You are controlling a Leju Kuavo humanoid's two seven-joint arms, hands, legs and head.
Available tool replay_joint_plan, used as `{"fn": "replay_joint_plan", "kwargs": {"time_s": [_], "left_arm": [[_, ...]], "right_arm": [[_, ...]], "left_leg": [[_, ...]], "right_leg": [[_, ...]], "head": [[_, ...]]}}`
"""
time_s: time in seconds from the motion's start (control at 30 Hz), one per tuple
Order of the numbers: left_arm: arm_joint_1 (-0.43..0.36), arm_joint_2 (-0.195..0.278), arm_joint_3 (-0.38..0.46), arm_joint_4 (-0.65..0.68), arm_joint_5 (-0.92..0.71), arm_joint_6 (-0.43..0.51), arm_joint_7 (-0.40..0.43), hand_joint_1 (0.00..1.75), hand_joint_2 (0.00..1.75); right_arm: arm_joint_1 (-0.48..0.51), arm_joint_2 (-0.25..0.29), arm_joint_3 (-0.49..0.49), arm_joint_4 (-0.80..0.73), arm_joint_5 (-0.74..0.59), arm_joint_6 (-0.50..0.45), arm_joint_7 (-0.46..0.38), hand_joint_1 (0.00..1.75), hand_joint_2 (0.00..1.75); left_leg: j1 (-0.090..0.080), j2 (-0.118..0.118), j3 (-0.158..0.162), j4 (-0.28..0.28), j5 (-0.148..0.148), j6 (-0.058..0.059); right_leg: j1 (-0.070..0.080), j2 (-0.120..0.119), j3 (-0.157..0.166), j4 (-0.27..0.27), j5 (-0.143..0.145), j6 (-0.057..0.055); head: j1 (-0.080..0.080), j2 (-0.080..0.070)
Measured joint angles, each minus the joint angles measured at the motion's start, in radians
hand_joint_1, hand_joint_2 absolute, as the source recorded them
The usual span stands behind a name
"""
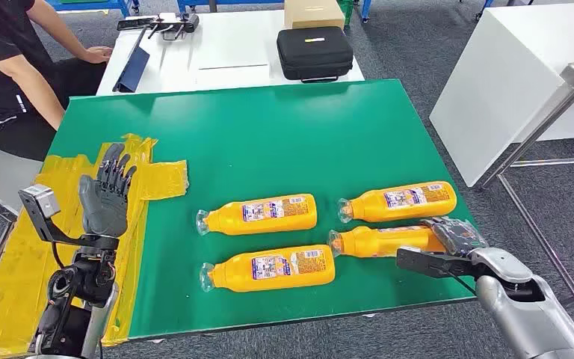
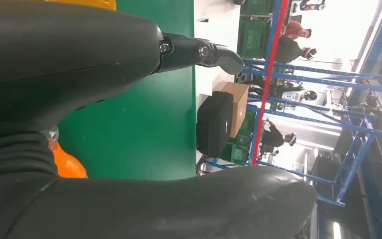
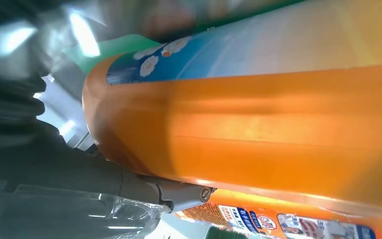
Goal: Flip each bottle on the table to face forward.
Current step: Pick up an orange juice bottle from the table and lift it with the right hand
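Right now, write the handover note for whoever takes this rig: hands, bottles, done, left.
Left hand: open, raised above the yellow tape at the green table's left edge, holding nothing.
Right hand: gripping the base end of the near-right orange bottle, which shows no label from above.
Three other orange bottles lie label-up: far-right, middle, near-left.
Done: those three appear to face forward.
Left: finish turning the gripped bottle, then release.
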Motion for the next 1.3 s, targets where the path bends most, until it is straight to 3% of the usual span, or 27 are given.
{"fn": "replay_joint_plan", "kwargs": {"time_s": [0.07, 0.17, 0.4, 0.5, 0.7, 0.77, 0.83, 0.97, 1.1, 1.2, 1.3], "left_arm": [[-0.002, 0.002, 0.003, 0.001, 0.004, 0.002, -0.001, 0.00, 0.00], [-0.003, 0.012, 0.015, 0.002, 0.020, 0.003, -0.008, 0.00, 0.00], [0.016, 0.034, 0.051, 0.000, 0.039, 0.005, -0.023, 0.00, 0.00], [0.021, 0.039, 0.061, -0.001, 0.043, 0.009, -0.025, 0.00, 0.00], [0.040, 0.054, 0.083, -0.003, 0.059, 0.014, -0.041, 0.00, 0.00], [0.049, 0.059, 0.091, -0.003, 0.061, 0.010, -0.046, 0.00, 0.87], [0.055, 0.062, 0.093, -0.003, 0.065, -0.002, -0.048, 0.00, 1.75], [0.058, 0.058, 0.082, -0.003, 0.085, -0.036, -0.042, 0.00, 1.75], [0.039, 0.042, 0.045, -0.002, 0.137, -0.072, -0.024, 0.00, 1.75], [0.011, 0.028, -0.005, 0.002, 0.194, -0.083, -0.016, 0.00, 1.75], [-0.020, 0.025, -0.064, 0.015, 0.257, -0.087, -0.015, 0.00, 1.75]], "right_arm": [[0.013, -0.017, -0.012, -0.021, -0.038, 0.013, -0.005, 1.75, 1.75], [0.078, -0.088, -0.091, -0.118, -0.197, 0.071, -0.023, 1.75, 1.75], [0.226, -0.285, -0.517, -0.384, -0.641, 0.296, -0.066, 1.75, 1.75], [0.246, -0.339, -0.653, -0.437, -0.698, 0.332, -0.063, 1.75, 1.75], [0.284, -0.444, -0.798, -0.484, -0.835, 0.320, -0.023, 1.75, 1.75], [0.282, -0.452, -0.828, -0.493, -0.854, 0.303, -0.021, 1.75, 1.75], [0.268, -0.433, -0.830, -0.503, -0.831, 0.262, -0.031, 1.75, 1.75], [0.178, -0.335, -0.713, -0.505, -0.739, 0.143, -0.041, 1.75, 1.75], [-0.019, -0.196, -0.455, -0.425, -0.678, 0.038, -0.018, 1.75, 1.75], [-0.194, -0.050, -0.222, -0.270, -0.665, -0.089, 0.003, 1.75, 1.75], [-0.346, 0.144, 0.002, -0.075, -0.694, -0.227, 0.019, 1.75, 1.75]], "left_leg": [[0.000, -0.001, -0.001, 0.000, 0.000, 0.000], [-0.003, -0.005, -0.006, 0.000, 0.001, 0.002], [-0.006, -0.007, -0.011, 0.000, 0.002, 0.003], [-0.006, -0.006, -0.011, 0.000, 0.001, 0.003], [-0.008, -0.005, -0.011, 0.000, 0.002, 0.004], [-0.007, -0.005, -0.011, 0.000, 0.002, 0.004], [-0.006, -0.005, -0.011, 0.000, 0.002, 0.004], [-0.005, 0.000, -0.010, 0.000, 0.002, 0.004], [-0.003, 0.011, -0.011, -0.001, 0.002, 0.003], [0.000, 0.020, -0.009, -0.001, 0.004, 0.002], [0.002, 0.023, -0.011, -0.001, 0.008, -0.002]], "right_leg": [[0.000, 0.000, 0.000, 0.000, 0.000, 0.000], [-0.003, -0.004, -0.004, 0.000, 0.001, 0.001], [-0.006, -0.006, -0.009, 0.001, 0.000, 0.002], [-0.006, -0.005, -0.010, 0.000, 0.000, 0.002], [-0.007, -0.005, -0.010, 0.000, 0.001, 0.002], [-0.006, -0.005, -0.010, 0.000, 0.001, 0.002], [-0.006, -0.005, -0.010, 0.000, 0.001, 0.002], [-0.005, -0.001, -0.010, 0.000, 0.001, 0.003], [-0.002, 0.010, -0.011, 0.001, 0.006, 0.002], [0.001, 0.019, -0.013, 0.001, 0.011, 0.001], [0.003, 0.022, -0.017, 0.002, 0.014, -0.003]], "head": [[0.000, 0.000], [-0.001, 0.000], [0.000, 0.000], [0.000, 0.000], [0.000, 0.000], [0.000, 0.000], [-0.001, 0.000], [0.000, 0.000], [0.000, 0.000], [0.000, 0.000], [0.000, 0.000]]}}
